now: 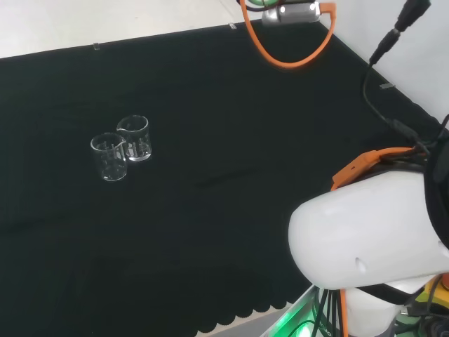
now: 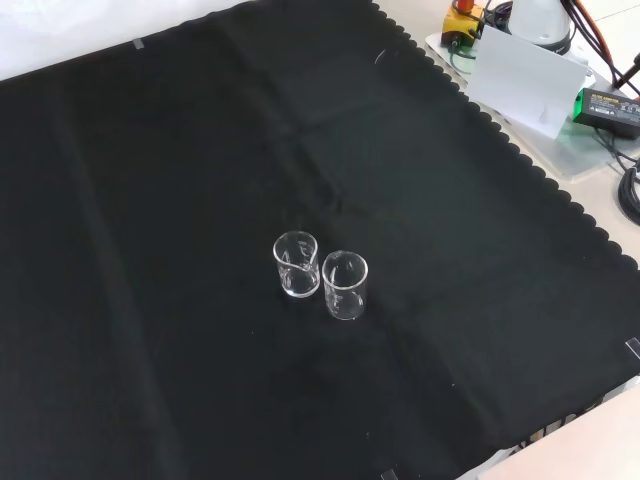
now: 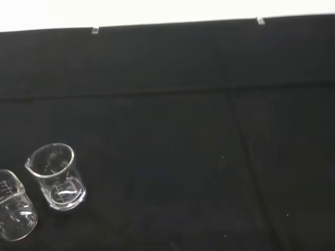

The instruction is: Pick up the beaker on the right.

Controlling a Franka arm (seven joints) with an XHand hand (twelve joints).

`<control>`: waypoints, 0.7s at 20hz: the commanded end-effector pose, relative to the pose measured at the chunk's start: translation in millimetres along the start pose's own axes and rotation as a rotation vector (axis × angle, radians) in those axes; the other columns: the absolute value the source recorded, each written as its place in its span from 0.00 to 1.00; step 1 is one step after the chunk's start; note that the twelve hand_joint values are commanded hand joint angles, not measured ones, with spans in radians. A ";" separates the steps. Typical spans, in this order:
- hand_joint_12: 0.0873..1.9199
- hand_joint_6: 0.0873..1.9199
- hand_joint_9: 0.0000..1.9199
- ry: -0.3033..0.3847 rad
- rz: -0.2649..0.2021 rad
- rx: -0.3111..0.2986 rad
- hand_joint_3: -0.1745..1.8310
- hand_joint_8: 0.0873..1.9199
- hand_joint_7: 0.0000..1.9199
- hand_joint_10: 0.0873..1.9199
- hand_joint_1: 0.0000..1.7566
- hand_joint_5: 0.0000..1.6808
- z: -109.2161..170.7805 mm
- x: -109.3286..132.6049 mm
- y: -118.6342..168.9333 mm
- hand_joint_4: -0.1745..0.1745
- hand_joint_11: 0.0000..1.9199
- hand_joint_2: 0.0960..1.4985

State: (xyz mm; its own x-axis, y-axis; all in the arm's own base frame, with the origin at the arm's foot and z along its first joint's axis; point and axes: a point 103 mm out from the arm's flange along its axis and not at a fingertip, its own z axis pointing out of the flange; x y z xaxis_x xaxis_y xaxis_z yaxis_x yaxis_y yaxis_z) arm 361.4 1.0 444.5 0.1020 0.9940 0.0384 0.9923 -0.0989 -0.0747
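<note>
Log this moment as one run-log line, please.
stage: pre-grasp | beakers: two clear, upright, side by side on black cloth | target: right beaker untouched | other beaker adjacent | hand: not in frame

No legible text was present; the graduation marks on both beakers (image 2: pixel 320 270) could not be read.

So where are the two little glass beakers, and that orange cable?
Right beaker (image 1: pixel 135 138), head view, on its glass wall.
Left beaker (image 1: pixel 109 157), head view, on its glass wall.
Orange cable (image 1: pixel 289 62), head view, on the bottom of its loop.
</note>
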 end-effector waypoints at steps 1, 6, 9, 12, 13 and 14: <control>0.53 0.00 0.20 0.066 -0.012 0.028 0.16 0.00 0.12 0.00 0.13 0.09 45.5 -6.6 33.8 0.48 0.00 0.79; 0.53 0.00 0.20 0.131 -0.076 0.024 0.16 0.00 0.12 0.00 0.16 0.08 77.9 -42.9 73.5 0.47 0.00 0.77; 0.53 0.00 0.20 0.152 -0.111 0.030 0.16 0.00 0.12 0.00 0.19 0.08 96.9 -52.6 94.8 0.47 0.00 0.76; 0.53 0.00 0.20 0.177 -0.125 0.042 0.16 0.00 0.12 0.00 0.21 0.08 118.5 -41.9 116.6 0.47 0.00 0.75; 0.53 0.00 0.20 0.176 -0.130 0.048 0.16 0.00 0.12 0.00 0.22 0.08 124.7 -38.6 122.2 0.47 0.00 0.75; 0.53 0.00 0.20 0.183 -0.137 0.050 0.16 0.00 0.12 0.00 0.22 0.08 130.7 -36.0 127.4 0.47 0.00 0.75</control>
State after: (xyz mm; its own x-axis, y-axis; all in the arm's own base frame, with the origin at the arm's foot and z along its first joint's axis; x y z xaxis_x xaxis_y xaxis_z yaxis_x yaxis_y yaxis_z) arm 427.3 -32.8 350.4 0.0102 0.9857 0.1682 0.9916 0.0117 -0.1286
